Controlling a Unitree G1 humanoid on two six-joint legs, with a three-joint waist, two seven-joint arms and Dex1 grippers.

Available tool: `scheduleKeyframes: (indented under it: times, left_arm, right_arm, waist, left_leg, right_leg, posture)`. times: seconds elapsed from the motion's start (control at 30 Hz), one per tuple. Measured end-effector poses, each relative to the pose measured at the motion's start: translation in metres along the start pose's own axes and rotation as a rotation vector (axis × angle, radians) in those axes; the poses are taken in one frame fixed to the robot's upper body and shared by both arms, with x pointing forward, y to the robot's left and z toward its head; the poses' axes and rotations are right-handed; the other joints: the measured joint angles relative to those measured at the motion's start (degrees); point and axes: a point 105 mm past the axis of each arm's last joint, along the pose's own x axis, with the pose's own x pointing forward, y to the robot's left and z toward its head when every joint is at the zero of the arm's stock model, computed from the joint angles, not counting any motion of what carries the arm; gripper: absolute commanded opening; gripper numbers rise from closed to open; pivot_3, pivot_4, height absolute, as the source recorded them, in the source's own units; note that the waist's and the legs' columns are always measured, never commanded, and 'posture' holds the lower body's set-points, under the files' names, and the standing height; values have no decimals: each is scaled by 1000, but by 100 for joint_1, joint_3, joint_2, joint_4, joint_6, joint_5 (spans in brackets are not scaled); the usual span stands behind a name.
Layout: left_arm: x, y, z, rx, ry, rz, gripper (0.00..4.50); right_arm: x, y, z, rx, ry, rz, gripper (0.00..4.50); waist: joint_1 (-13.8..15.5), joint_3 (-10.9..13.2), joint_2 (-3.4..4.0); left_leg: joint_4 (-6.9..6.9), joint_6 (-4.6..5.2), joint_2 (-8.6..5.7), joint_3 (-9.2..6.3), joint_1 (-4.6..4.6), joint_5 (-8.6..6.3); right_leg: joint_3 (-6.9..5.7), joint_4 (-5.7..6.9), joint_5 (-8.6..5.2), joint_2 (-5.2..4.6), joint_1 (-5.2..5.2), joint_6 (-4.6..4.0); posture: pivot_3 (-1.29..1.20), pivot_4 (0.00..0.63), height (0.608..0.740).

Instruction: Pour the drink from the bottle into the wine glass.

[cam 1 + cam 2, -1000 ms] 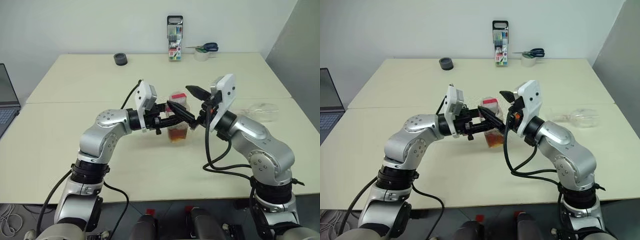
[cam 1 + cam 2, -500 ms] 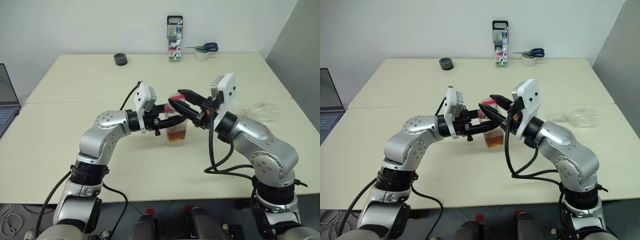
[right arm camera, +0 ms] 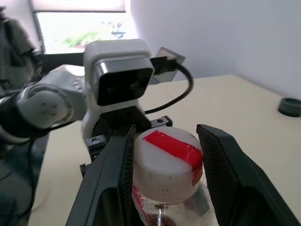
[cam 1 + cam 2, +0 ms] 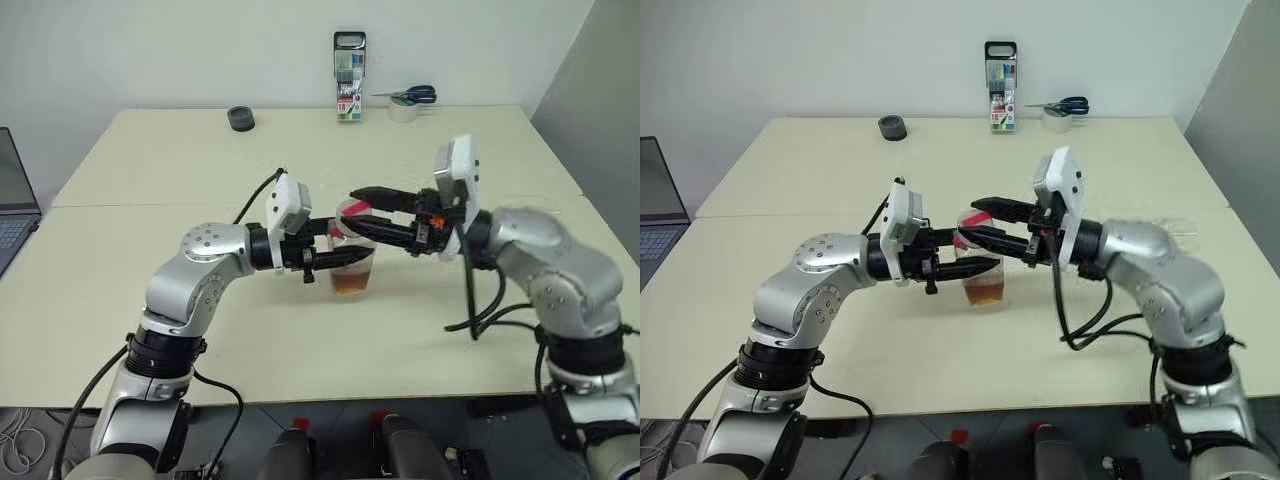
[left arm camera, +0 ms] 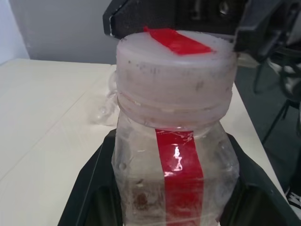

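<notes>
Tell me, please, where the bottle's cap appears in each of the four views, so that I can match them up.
Left eye view: the cap sits at mid-picture, between the two arms.
Right eye view: the cap is just right of centre, ahead of the left gripper.
Left wrist view: the cap is in the upper middle, atop the bottle.
Right wrist view: the cap lies between the right gripper's fingers.
Shared landmark: the red tape strip across the cap.

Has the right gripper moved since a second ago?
Yes. The right gripper has swung level and closed in around the cap of the bottle, which stayed put.
</notes>
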Motion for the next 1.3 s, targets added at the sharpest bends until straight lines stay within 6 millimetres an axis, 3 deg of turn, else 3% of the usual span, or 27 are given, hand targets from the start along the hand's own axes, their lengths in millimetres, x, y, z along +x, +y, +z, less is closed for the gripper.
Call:
scheduleKeyframes:
  times: [0.03, 0.13, 0.3, 0.4, 0.53, 0.87, 1.23, 1.3]
  left_arm:
    - [-1, -1, 4, 4, 6, -21, 1977]
    - [1, -2, 14, 3, -1, -57, 1977]
    - [5, -5, 15, 16, -20, -79, 1977]
    - [6, -3, 18, 30, -37, -58, 1977]
    - [9, 4, 18, 22, -60, 4, 1977]
    - [16, 28, 2, -30, -61, 151, 1977]
    - [20, 29, 10, -10, -74, 144, 1977]
    - [20, 29, 11, -9, -75, 145, 1977]
  right_arm:
    - [0, -3, 5, -12, 11, 66, 1734]
    - [-3, -8, 14, -11, 17, 137, 2722]
    - [-22, -10, -5, 128, 61, 80, 4403]
    - [-34, -11, -10, 211, 57, -7, 4462]
    - [-38, -1, 3, 181, 20, -105, 4462]
    - [-3, -3, 6, 101, -46, -341, 4462]
    - [6, -23, 2, 70, -82, -468, 4462]
    - [7, -23, 3, 79, -94, -464, 4086]
  waist:
    - [1, 1, -1]
    - [10, 3, -2]
    - [57, 8, -9]
    - [57, 10, -10]
    - [40, 10, -10]
    - [27, 10, -9]
    - [25, 11, -9]
    - [25, 11, -9]
  left_leg:
    - [1, 0, 4, -1, 1, 0]
    - [-3, -1, 6, -6, -4, 0]
    - [2, -21, -3, -15, -20, 11]
    - [1, -22, -2, -14, -21, 11]
    - [-2, -22, 3, -14, -17, 11]
    - [2, -23, 0, -8, -9, 12]
    - [1, -24, 0, -7, -9, 12]
    - [1, -24, 0, -8, -9, 12]
  right_leg:
    - [-5, 0, 0, 0, 1, 0]
    - [-6, -5, -1, -5, 0, -1]
    - [-5, -24, 0, -32, -2, 0]
    - [0, -23, 0, -37, -4, 0]
    - [1, -18, 0, -34, -4, 0]
    - [1, -2, 0, -28, -5, 1]
    - [3, -1, 0, -28, -6, 1]
    - [3, -1, 0, -28, -6, 1]
  posture:
    - [0, 150, 740]
    - [0, 150, 740]
    - [0, 150, 740]
    - [0, 150, 740]
    - [0, 150, 740]
    - [0, 150, 740]
    - [0, 150, 740]
    - [0, 150, 740]
